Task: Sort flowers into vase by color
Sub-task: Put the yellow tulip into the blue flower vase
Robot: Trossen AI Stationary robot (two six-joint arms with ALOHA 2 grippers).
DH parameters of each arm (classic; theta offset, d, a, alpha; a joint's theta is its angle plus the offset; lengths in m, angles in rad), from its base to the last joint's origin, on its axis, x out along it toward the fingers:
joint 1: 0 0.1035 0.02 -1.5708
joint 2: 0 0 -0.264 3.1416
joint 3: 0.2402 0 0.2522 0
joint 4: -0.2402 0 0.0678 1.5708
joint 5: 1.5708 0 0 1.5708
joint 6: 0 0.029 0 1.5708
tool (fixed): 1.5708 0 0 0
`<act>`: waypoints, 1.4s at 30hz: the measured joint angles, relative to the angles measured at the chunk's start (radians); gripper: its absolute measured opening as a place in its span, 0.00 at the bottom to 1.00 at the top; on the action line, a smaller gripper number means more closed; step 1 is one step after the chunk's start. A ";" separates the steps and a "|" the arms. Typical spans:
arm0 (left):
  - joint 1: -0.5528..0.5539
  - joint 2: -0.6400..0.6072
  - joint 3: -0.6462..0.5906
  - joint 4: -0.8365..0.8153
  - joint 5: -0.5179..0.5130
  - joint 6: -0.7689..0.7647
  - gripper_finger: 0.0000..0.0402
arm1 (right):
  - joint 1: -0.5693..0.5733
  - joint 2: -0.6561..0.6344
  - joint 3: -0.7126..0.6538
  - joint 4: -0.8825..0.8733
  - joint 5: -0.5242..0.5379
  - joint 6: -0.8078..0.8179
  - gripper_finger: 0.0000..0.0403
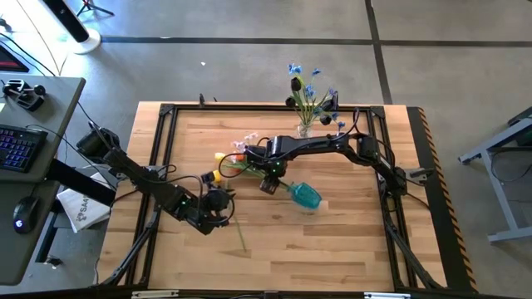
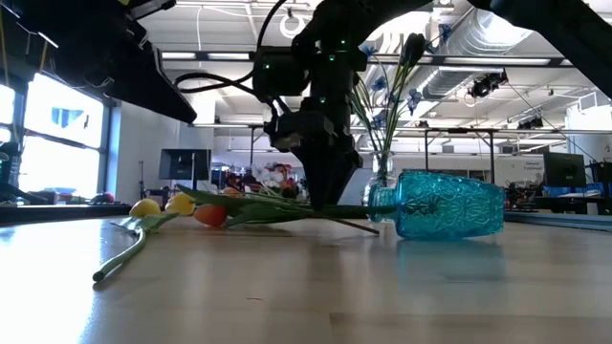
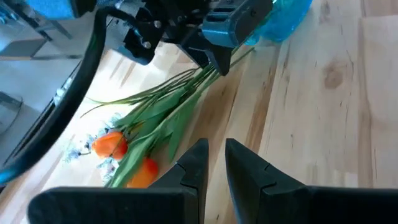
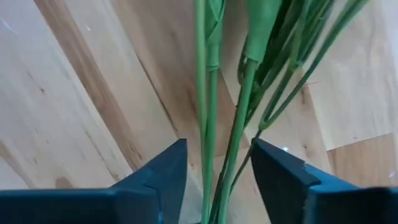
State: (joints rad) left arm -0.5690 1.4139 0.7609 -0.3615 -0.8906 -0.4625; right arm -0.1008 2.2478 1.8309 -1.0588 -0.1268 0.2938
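Stems (image 4: 239,134) of the loose flowers (image 1: 229,159) lie bundled on the surface (image 1: 332,232), and my right tool (image 2: 325,196) stands over them with its fingers parted around several at once, nothing clamped. My left tool (image 3: 214,163) hovers near the orange heads, fingers almost together, empty. The blue vase (image 2: 445,204) lies tipped beside the stem ends. Closing now risks lifting mixed colours, and a dragged stem could roll the vase.
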 joint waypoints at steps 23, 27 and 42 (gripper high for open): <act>0.197 0.069 0.000 0.252 0.290 0.757 0.26 | 0.192 -0.322 -0.087 0.005 0.357 -0.024 0.52; 0.278 0.167 0.000 0.361 0.341 0.915 0.26 | 0.315 -0.487 -0.321 0.134 0.429 0.138 0.52; 0.517 0.296 0.000 0.427 0.447 1.093 0.23 | 0.713 -0.746 -0.784 0.632 0.743 0.469 0.52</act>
State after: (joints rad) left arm -0.0515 1.7100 0.7605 0.0658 -0.4436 0.6300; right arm 0.6119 1.5018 1.0473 -0.4267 0.6161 0.7628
